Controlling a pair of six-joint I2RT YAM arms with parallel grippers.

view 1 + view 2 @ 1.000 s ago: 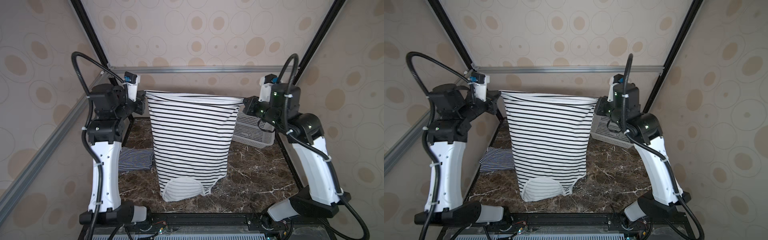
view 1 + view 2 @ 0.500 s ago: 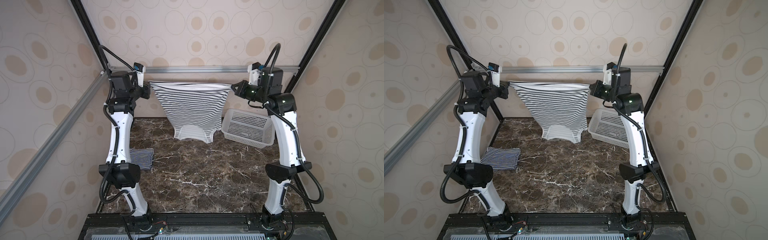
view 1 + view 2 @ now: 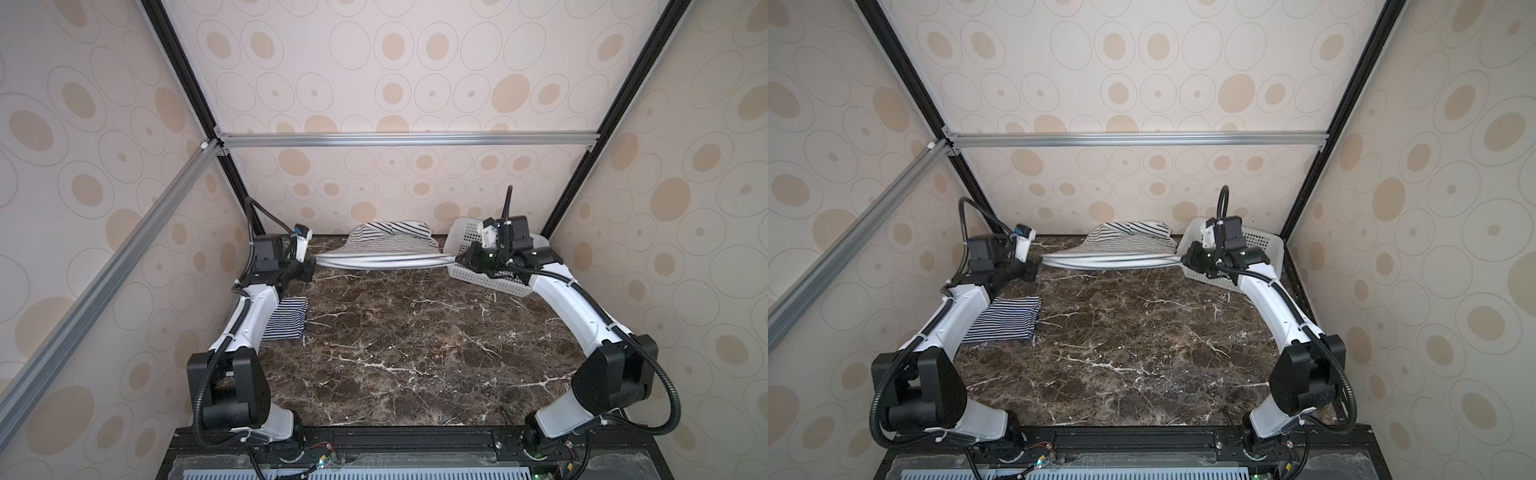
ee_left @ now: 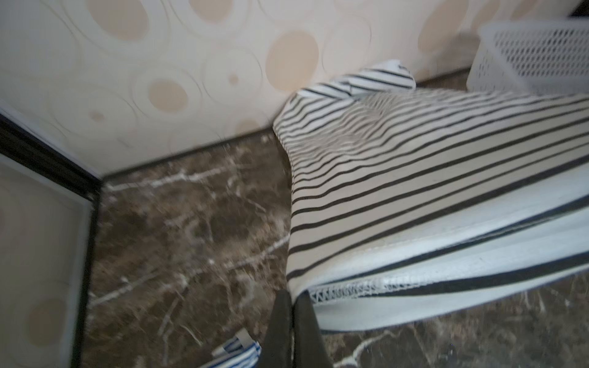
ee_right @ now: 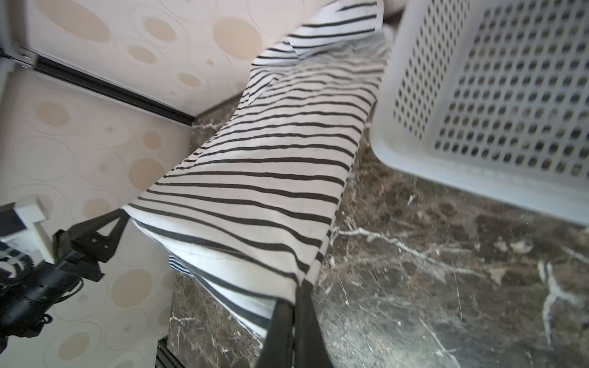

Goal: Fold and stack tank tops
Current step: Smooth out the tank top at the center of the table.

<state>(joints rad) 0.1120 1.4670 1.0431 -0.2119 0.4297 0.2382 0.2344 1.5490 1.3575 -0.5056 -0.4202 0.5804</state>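
The white tank top with wide-spaced black stripes [image 3: 390, 237] [image 3: 1126, 237] is stretched low along the table's far edge, its far part bunched against the back wall. My left gripper [image 3: 312, 262] [image 3: 1039, 262] [image 4: 293, 298] is shut on its hemmed corner [image 4: 344, 286]. At the opposite end my right gripper [image 3: 456, 259] [image 3: 1182, 259] [image 5: 294, 298] is shut on the other corner [image 5: 261, 172]. The narrow-striped tank top [image 3: 286, 318] [image 3: 1005, 318] lies folded at the table's left side, partly hidden under my left arm.
A white perforated basket [image 3: 490, 283] [image 3: 1262, 245] [image 4: 535, 57] [image 5: 494, 95] stands at the back right, right behind my right gripper. The dark marble table [image 3: 415, 353] is closed in by patterned walls at the left, back and right.
Both arms have swung from up high to the far edge and down low. The hanging wide-striped top now lies bunched at the back wall.
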